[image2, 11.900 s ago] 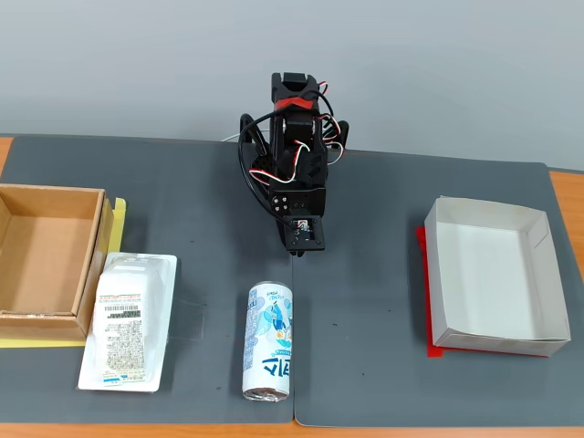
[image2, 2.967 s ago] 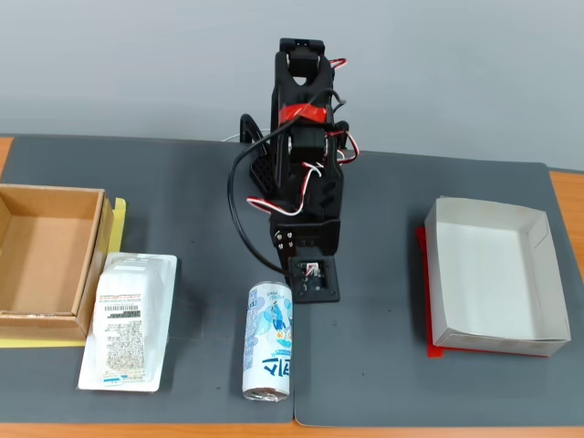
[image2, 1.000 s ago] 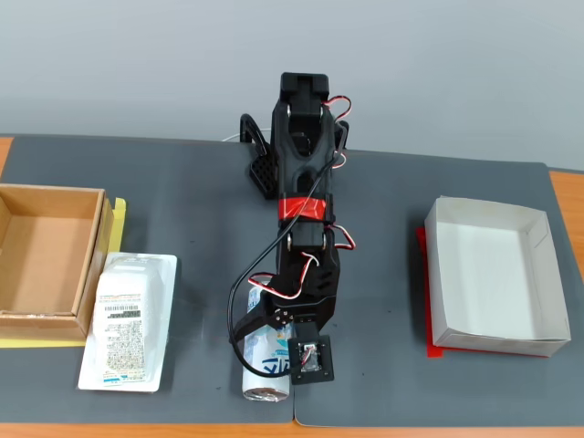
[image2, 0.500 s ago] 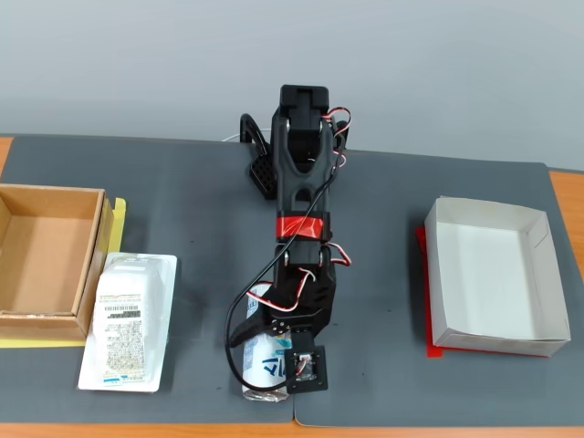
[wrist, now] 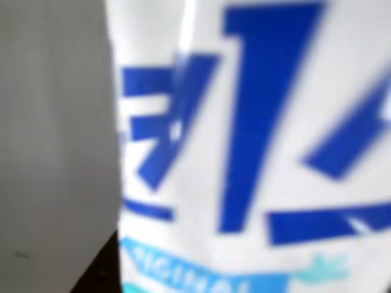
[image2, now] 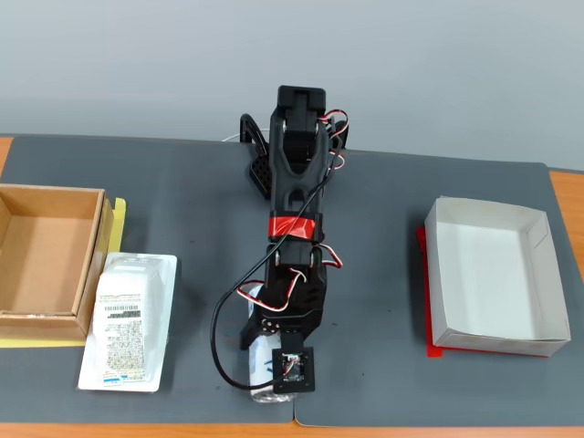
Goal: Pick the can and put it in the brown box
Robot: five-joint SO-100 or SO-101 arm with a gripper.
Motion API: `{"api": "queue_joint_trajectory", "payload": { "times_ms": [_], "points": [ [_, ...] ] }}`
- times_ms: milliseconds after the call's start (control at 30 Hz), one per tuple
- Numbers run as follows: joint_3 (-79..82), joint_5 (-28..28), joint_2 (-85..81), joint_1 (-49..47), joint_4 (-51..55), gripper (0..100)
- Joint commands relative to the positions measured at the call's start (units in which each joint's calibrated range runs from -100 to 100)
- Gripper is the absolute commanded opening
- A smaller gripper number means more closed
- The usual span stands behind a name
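The can (wrist: 256, 152) fills the wrist view very close up, white with big blue lettering and a light-blue band at the bottom. In the fixed view it lies on the dark mat near the front edge, mostly covered by the arm, with its silver end (image2: 263, 392) showing. The gripper (image2: 272, 351) hangs directly over the can; its fingers are hidden by the wrist and camera module, so I cannot tell how the jaws stand. The brown box (image2: 41, 325) stands at the far left, open, with nothing inside.
A flat white plastic-wrapped package with a barcode label (image2: 128, 319) lies between the brown box and the arm. A white paper tray-like box (image2: 497, 336) sits on a red sheet at the right. The table's front edge is close in front of the can.
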Motion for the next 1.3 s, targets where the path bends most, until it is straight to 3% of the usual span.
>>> {"api": "queue_joint_trajectory", "payload": {
  "times_ms": [0,200,467,800,1133,1267],
  "points": [
    [-2.2,0.0,-0.2,0.2,0.3,13],
    [-3.1,0.4,-1.3,0.3,0.7,10],
    [-13.9,1.3,-10.4,1.2,9.8,10],
    [-27.7,15.0,-22.5,9.3,17.6,10],
    [-29.7,29.8,-24.1,28.0,16.6,10],
    [-29.7,32.0,-24.0,34.9,15.1,10]
  ]
}}
